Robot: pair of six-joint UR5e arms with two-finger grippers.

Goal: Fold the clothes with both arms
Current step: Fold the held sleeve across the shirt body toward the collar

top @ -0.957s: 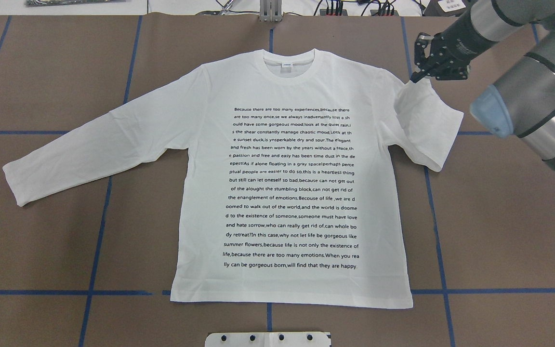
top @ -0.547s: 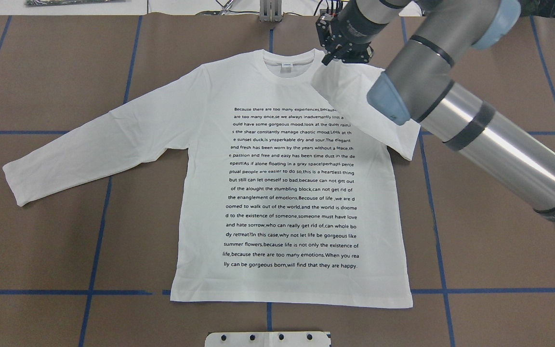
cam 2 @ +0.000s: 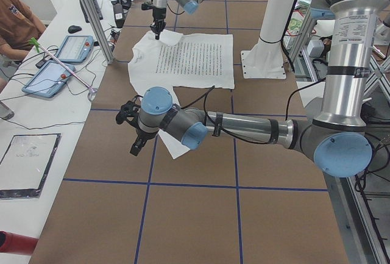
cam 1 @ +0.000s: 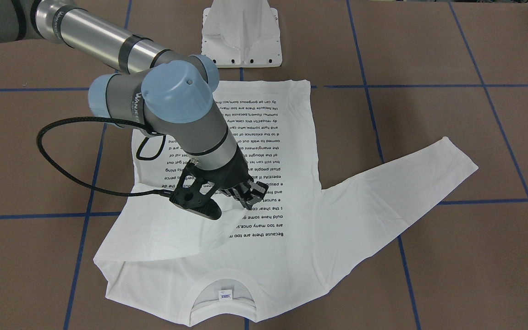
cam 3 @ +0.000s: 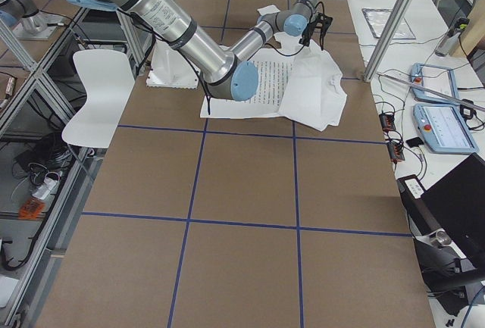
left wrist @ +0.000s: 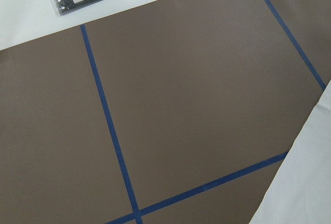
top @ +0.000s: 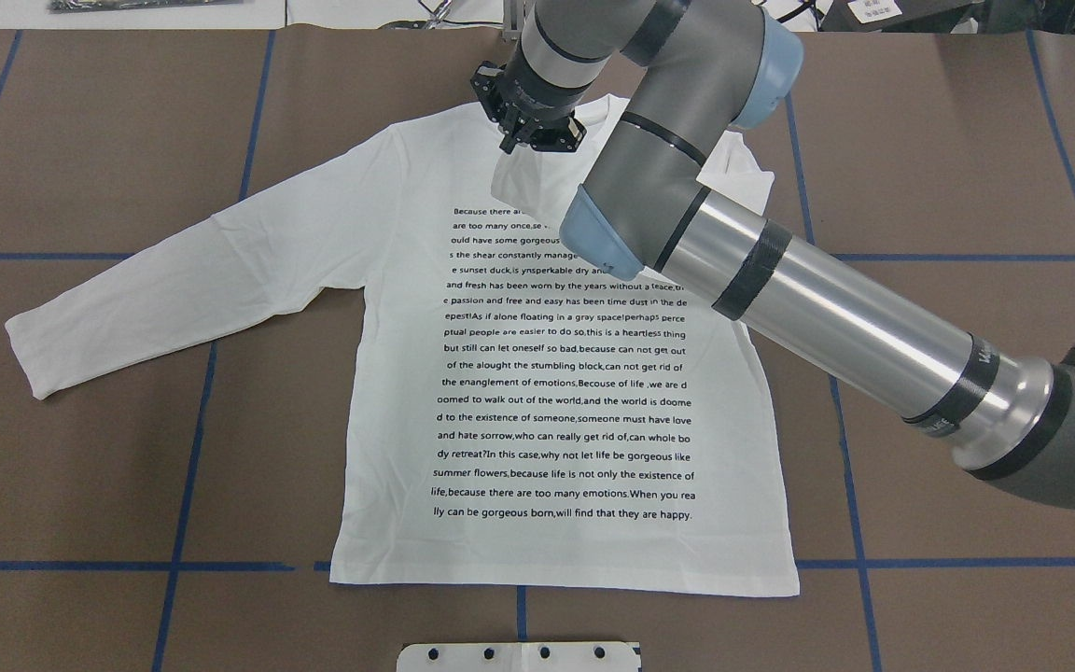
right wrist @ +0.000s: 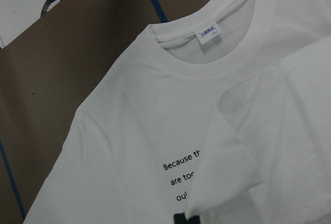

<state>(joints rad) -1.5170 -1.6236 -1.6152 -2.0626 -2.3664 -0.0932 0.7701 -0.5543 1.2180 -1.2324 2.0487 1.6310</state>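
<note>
White long-sleeved T-shirt [top: 556, 373] lies flat, print up, mid-worktop [top: 80, 140], collar [right wrist: 191, 63] at 12 o'clock. Right gripper [top: 509, 145] jaws clamp the right sleeve [top: 528, 182], draped across the chest toward 9 o'clock, likely to fold it. Left gripper [cam 2: 135, 142] hovers near the other cuff [top: 29, 359]; its jaws stand wide open.

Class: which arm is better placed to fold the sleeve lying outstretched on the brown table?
Left, probably: the left pincer hangs beside the white cotton T-shirt's outstretched sleeve, while the right pincer holds the other sleeve over the chest.
</note>
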